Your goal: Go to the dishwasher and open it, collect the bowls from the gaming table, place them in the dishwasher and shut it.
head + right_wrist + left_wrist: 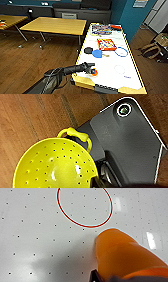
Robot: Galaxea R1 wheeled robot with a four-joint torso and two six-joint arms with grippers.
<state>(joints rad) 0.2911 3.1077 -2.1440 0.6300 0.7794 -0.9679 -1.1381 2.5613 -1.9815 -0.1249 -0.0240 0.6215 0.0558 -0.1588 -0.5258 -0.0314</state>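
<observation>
Right wrist view: pinching the rim of a lime-yellow perforated bowl (55,166) in the right gripper (98,181), above wooden floor (27,116). Reaching with the left gripper (92,71) over the near left corner of the gaming table (112,75), an orange object (120,253) right at its tip above the white top; cannot tell whether spread or clamped. Farther along the table, a black paddle (88,50) touching a blue paddle (97,53), then a red game box (106,44), a blue ring (121,52), more game boxes (101,29). Beyond, yellow-orange wooden tables (56,25).
</observation>
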